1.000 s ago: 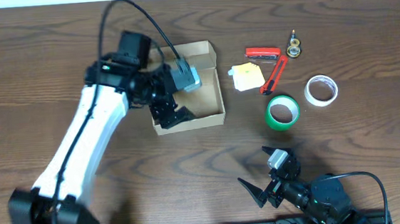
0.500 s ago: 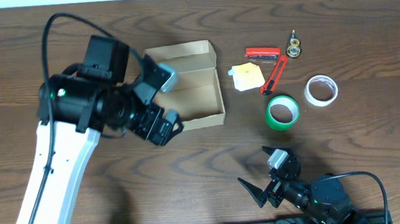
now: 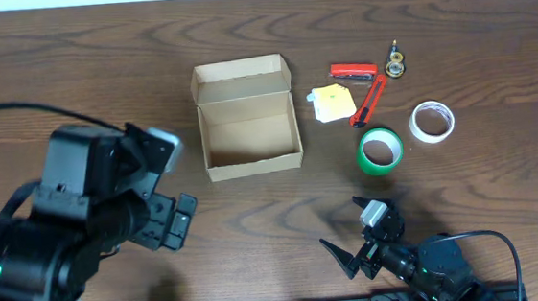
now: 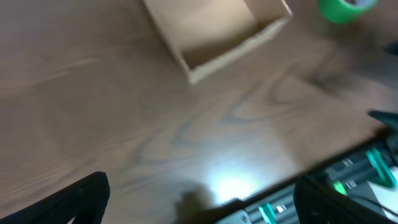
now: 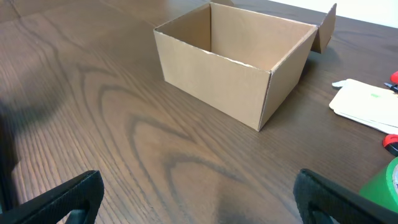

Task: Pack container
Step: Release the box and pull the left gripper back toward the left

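My left arm has swung away from the container [image 3: 248,133] to the near-left of the tabletop [image 3: 70,70], and its claw [image 3: 166,224] now hangs over bare wood with the fingers spread wide and nothing in them. The right claw [image 3: 352,232] is equally wide and empty at the near edge. The container sits mid-tabletop with its lid flap [image 3: 241,73] folded back, and it looks empty. The goods lie to its right: the green tape roll [image 3: 381,149], white tape roll [image 3: 432,121], red cutter [image 3: 368,100] and yellow pad [image 3: 332,102]. I'd take the green roll with the right claw, pinching across its wall, then lift it above the box rim before lowering it in.
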You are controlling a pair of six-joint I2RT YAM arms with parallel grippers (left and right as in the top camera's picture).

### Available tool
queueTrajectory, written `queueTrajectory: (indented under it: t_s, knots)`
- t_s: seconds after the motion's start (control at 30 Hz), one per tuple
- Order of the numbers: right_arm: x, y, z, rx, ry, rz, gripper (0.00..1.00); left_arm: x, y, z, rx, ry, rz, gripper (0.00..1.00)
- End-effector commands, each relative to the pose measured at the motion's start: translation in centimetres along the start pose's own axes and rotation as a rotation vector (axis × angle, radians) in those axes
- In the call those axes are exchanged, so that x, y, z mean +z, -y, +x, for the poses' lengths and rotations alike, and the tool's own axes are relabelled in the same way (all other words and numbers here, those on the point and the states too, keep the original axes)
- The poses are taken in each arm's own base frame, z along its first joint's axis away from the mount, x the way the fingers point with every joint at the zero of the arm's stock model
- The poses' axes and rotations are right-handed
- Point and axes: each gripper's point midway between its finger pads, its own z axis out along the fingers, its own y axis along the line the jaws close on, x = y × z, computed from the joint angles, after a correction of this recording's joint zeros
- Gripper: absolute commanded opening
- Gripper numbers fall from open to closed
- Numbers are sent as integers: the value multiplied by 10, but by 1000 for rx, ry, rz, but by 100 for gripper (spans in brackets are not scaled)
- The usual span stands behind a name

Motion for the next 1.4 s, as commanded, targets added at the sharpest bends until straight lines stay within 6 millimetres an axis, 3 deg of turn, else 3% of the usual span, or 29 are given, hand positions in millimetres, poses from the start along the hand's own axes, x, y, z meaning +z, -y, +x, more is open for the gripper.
queueTrajectory:
  t_s: [0.0, 0.27, 0.47, 0.7, 0.97, 1.07, 1.17, 1.37]
  knots:
    - [0, 2, 1, -12, -3, 10, 99, 0, -19, -6, -29, 9, -108, 95]
    - [0, 2, 1, -12, -3, 10, 99, 7, -31, -11, -60, -6, -165, 95]
    - [0, 2, 1, -12, -3, 10, 99, 13, -34, -35, -59, 64, -171, 95]
    - [0, 2, 0, -12, 1, 10, 99, 22, -35, -37, -59, 32, -165, 95]
    - [-3, -31, 0, 43, -1, -184, 99, 25, -35, -37, -59, 24, -165, 95]
    - [-1, -23, -5, 139, 11, -137, 99, 25, -35, -37, -59, 24, -165, 95]
    - [0, -1, -11, 315, 44, -14, 99, 25, -35, -37, -59, 24, -165, 95]
    - [-4, 17, -46, 287, 177, 64, 99, 25, -35, -37, -59, 24, -165, 95]
